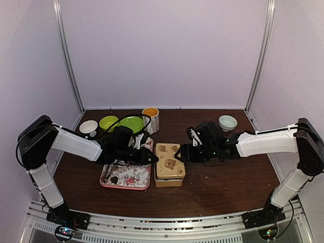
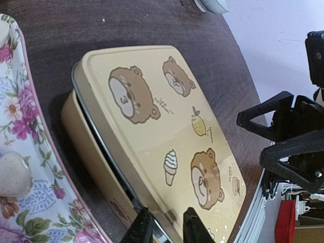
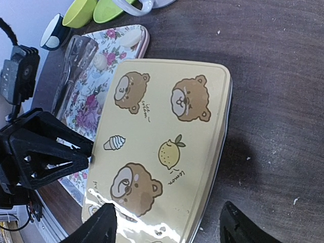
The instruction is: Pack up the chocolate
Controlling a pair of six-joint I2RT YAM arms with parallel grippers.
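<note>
You look to be at the opening step. The tin at the middle of the top view has its bear-printed lid lying skewed over the base rather than seated, so nothing can go in yet. The chocolate seems to be the small dark speck on the floral tray, just left of the tin, though it is too small to be sure of. Your left gripper sits at the bottom edge of its wrist view, its fingers drawn narrow on either side of the lid's rim. I cannot tell whether they actually bite it. Your right gripper is spread wide across the tin's near end. Bare wood shows between its right-hand finger and the tin's side, so it holds nothing. My advice is to get a firm pinch on the rim before you lift. Bring the right fingers in against the base so it cannot ride up with the lid, then raise the lid level rather than prying one corner, since thin metal will likely jam if cocked. Carry it clear of the tray, where a white cake lies close to the tin. The table is dark, grained wood with a few pale crumbs, and probably slick enough for the tin to slide. Bowls and a mug stand along the back edge, well apart from the work, and pale lilac walls close in the sides and rear.
</note>
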